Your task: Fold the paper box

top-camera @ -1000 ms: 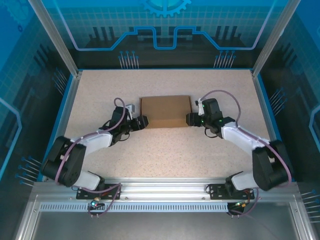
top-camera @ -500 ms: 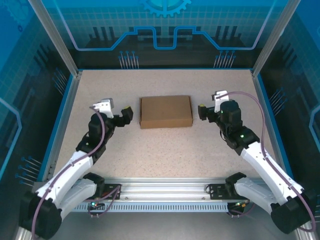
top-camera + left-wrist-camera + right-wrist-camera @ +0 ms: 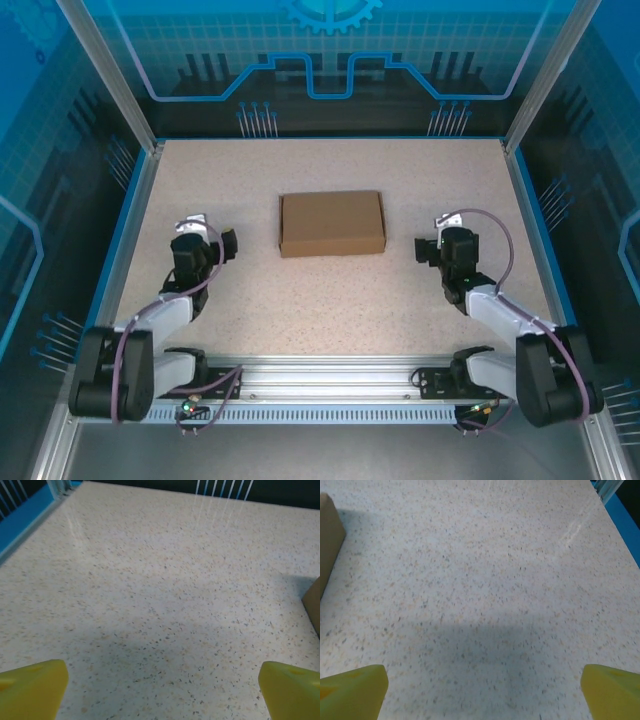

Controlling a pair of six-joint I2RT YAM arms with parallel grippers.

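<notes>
The paper box [image 3: 332, 223] is seen closed at frame centre; folding is judged done. The left claw [image 3: 226, 243] and right claw [image 3: 423, 250] are spread open, empty, well apart from it.

paper box [image 3: 332, 223] lies closed on the table [image 3: 330, 300].

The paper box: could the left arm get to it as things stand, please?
Probably yes: the left gripper sits open beside the paper box, apart from it, with bare table between them.
</notes>
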